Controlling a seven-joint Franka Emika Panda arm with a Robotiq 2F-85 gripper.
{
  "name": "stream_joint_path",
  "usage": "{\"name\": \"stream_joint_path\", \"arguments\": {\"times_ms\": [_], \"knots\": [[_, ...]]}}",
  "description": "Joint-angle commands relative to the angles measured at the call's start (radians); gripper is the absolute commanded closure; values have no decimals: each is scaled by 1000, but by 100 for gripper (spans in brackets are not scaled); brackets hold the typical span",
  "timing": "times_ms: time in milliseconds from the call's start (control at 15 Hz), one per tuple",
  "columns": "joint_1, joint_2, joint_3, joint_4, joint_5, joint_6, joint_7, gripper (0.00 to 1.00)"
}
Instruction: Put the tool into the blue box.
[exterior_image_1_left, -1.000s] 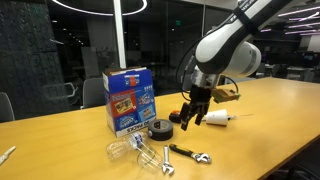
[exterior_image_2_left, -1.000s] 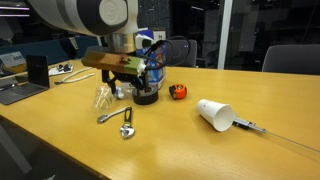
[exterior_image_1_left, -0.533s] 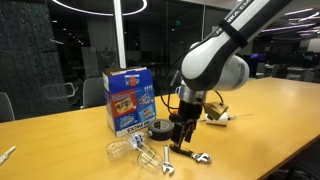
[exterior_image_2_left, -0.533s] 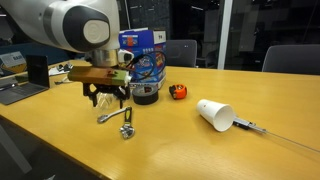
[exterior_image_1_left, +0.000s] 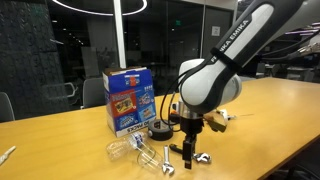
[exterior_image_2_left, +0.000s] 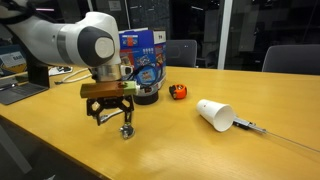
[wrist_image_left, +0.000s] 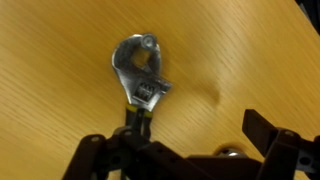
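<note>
Spread jaws hang low over the table (exterior_image_1_left: 262, 122) in an exterior view. There the gripper (exterior_image_1_left: 189, 151) stands on the camera side of the blue box (exterior_image_1_left: 128, 98), past the black tape roll (exterior_image_1_left: 160, 130) that sits just in front of the box. The tool (exterior_image_1_left: 203, 157) lies flat on the wood right beneath the gripper, its silver head poking out on the side away from the box. In an exterior view from another angle, the gripper (exterior_image_2_left: 110, 113) hovers in front of the blue box (exterior_image_2_left: 147, 52), fingers apart and holding nothing. The tool (exterior_image_2_left: 126, 128) lies just below it, slightly farther from the box. Wrist view shows the relation that matters: the tool (wrist_image_left: 140, 75) runs lengthwise straight out from the gripper (wrist_image_left: 188, 140), crosswise to the closing line. Its dark handle passes close to one finger rather than midway, so a small sideways shift looks needed before pinching.
</note>
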Motion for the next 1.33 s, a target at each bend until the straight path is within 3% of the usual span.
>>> {"name": "stream_joint_path", "arguments": {"times_ms": [0, 400, 467, 533, 800, 1133, 1267], "knots": [[-51, 52, 0, 47, -99, -13, -50, 0], [-100, 116, 6, 88, -151, -1, -92, 0], [-105, 127, 8, 93, -136, -1, -108, 25], [-109, 134, 10, 98, -137, 1, -115, 25], [-132, 141, 7, 115, -137, -4, -130, 57], [-140, 127, 3, 143, -143, -76, -107, 89], [-150, 119, -13, 169, -175, -114, -53, 86]]}}
